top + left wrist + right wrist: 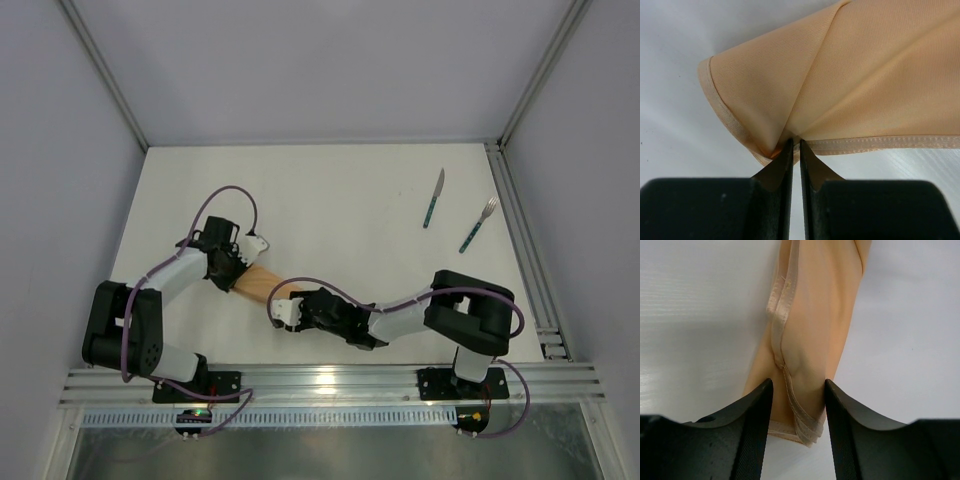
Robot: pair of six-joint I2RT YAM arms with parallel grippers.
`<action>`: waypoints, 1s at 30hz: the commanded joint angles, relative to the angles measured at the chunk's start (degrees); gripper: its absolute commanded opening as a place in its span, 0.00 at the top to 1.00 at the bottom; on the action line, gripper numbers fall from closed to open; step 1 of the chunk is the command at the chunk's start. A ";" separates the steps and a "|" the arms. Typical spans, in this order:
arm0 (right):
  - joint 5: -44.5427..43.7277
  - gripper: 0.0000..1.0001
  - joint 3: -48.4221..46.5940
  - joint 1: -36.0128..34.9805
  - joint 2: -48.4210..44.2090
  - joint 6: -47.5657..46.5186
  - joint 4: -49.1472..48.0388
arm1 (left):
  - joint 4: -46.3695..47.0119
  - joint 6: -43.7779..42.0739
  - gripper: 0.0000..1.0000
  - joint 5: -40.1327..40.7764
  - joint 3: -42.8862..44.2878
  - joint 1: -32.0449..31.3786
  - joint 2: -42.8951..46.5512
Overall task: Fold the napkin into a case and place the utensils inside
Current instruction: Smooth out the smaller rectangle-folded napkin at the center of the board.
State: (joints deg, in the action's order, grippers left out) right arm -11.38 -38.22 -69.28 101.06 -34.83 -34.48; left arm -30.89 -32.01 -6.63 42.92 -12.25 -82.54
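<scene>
The peach-orange napkin lies folded into a narrow strip on the white worktop, near the front and left of centre, stretched between the two arms. The left pincer is clamped on a gathered corner of the cloth, its fingers nearly together with the hemmed edge pinched between them. The right pincer stands with its jaws apart, straddling the strip's other end; whether its fingers touch the cloth is hard to tell. The knife and fork lie side by side on the worktop's far right, well apart from the napkin.
</scene>
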 commanded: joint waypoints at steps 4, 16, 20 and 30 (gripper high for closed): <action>3.38 0.50 -0.37 -0.51 -2.53 -0.59 4.42 | 0.57 -0.25 0.91 0.66 -1.87 0.38 -0.25; 17.77 0.49 -2.74 0.45 -11.05 -0.06 12.67 | 0.22 -0.51 0.91 0.48 -1.52 0.38 0.36; 20.33 0.49 -3.18 1.77 -11.49 -1.20 16.45 | 0.13 -0.34 0.91 0.31 -1.43 0.30 0.45; 25.79 0.49 -10.28 8.09 -6.59 3.44 17.87 | -0.13 -0.42 0.91 0.31 -1.26 0.30 0.45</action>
State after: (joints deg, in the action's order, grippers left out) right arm 12.25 -43.81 -63.83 91.94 -34.20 -15.11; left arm -30.72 -32.01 -6.61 42.78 -12.25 -82.32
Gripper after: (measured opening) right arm 0.510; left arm 0.095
